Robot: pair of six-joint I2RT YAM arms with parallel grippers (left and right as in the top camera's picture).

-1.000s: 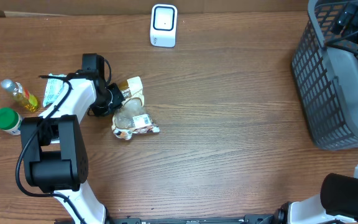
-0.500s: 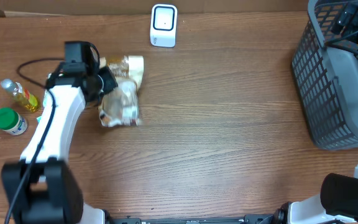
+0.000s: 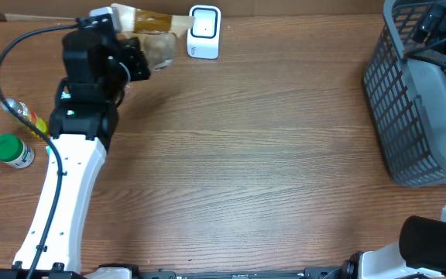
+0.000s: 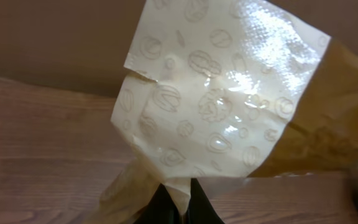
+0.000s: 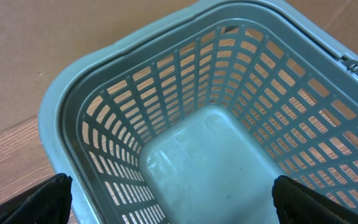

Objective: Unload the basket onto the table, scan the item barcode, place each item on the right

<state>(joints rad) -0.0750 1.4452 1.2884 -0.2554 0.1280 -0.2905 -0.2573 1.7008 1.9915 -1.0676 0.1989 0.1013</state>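
Note:
The item, a cream and brown plastic bag (image 3: 152, 32) printed with walnuts, hangs raised off the table at the back left. One end of it lies close to the white barcode scanner (image 3: 204, 31). My left gripper (image 3: 132, 63) is shut on the bag's edge. In the left wrist view the bag (image 4: 222, 93) fills only part of the frame, its corner pinched where the two black fingers of the left gripper (image 4: 180, 208) meet. No barcode shows on the side facing that camera. My right gripper (image 5: 173, 202) hangs open above the grey basket (image 5: 166, 81), nothing between its fingers.
The grey basket (image 3: 409, 101) stands at the table's right edge. A small bottle of yellow oil (image 3: 23, 116) and a green-lidded jar (image 3: 10, 149) sit at the left edge beside my left arm. A brown cardboard wall runs along the back.
My left gripper has lifted the bag off the table and carried it back toward the scanner. The right arm has not moved.

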